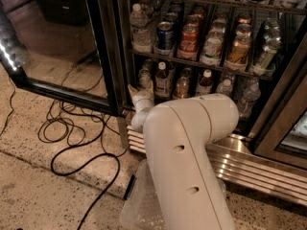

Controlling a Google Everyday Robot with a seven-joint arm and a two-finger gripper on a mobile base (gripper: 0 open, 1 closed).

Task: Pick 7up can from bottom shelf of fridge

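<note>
The fridge (108, 47) stands open in front of me, its glass door (57, 37) swung out to the left. On the bottom shelf (165, 98), a small pale can with a silver top, apparently the 7up can (145, 77), stands at the left end, lower than the brown white-capped bottles (162, 79) beside it. My gripper (140, 97) is at the shelf's left front, just below and in front of that can, partly hiding it. My white arm (187, 157) covers the shelf's front middle.
The rack above holds a blue can (164, 35), a red can (189, 41) and more cans. Water bottles (248, 97) stand at bottom right. The ribbed steel grille (259, 169) runs below. Black cables (72, 128) lie on the floor at left. A clear plastic bin (139, 205) sits under my arm.
</note>
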